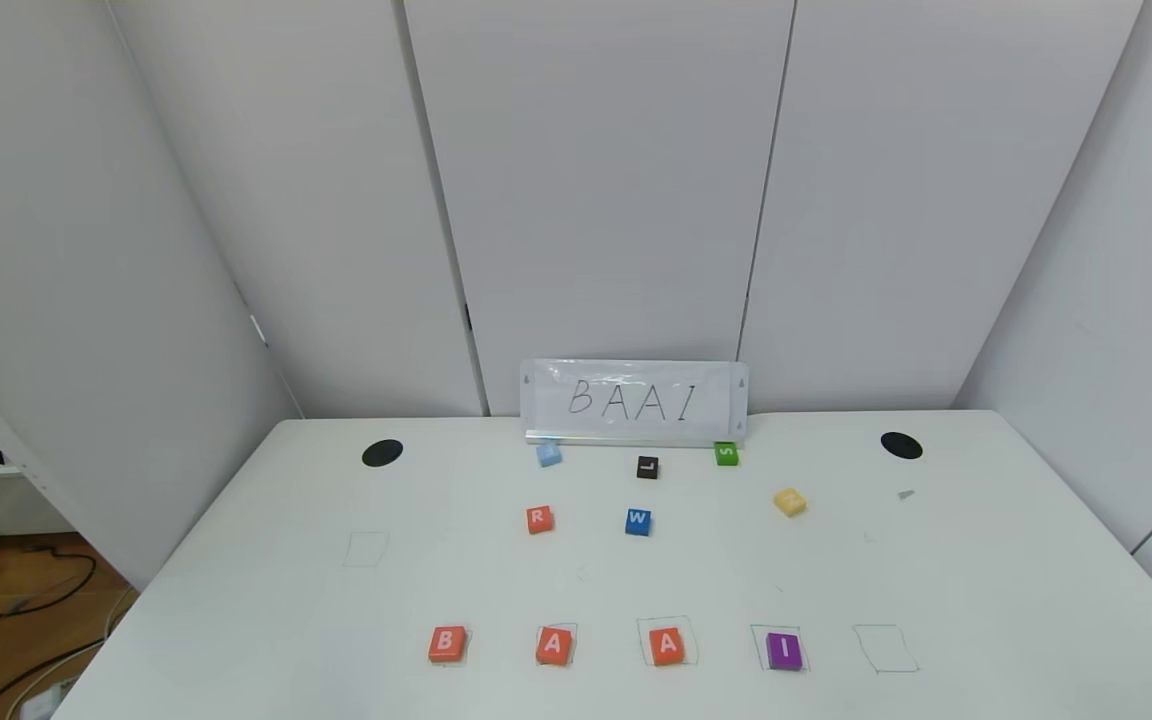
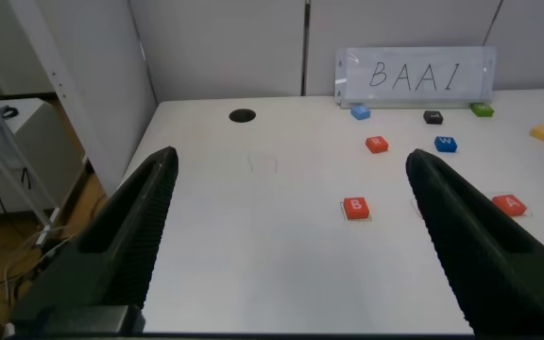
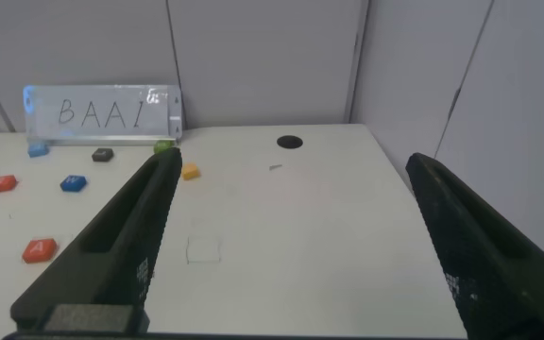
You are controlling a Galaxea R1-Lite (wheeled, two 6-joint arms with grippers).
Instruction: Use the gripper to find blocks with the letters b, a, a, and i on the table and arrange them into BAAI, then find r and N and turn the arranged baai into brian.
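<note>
On the white table (image 1: 236,600), near its front edge, four cubes stand in a row inside pen-drawn squares: orange-red B (image 1: 447,644), orange-red A (image 1: 554,645), orange-red A (image 1: 667,645), purple I (image 1: 784,650). The orange-red R cube (image 1: 539,519) lies farther back, left of the blue W cube (image 1: 638,521). I see no readable N; a yellow cube (image 1: 790,502) has a faint letter. Neither gripper shows in the head view. My left gripper (image 2: 291,161) is open and empty, held back over the table's left front with B (image 2: 355,208) ahead. My right gripper (image 3: 293,161) is open and empty over the right front.
A BAAI sign (image 1: 634,402) stands at the back edge, with a light blue cube (image 1: 549,455), a black L cube (image 1: 647,467) and a green S cube (image 1: 726,453) before it. Empty drawn squares lie right of I (image 1: 886,648) and behind B to the left. Two black holes (image 1: 382,452) (image 1: 901,445).
</note>
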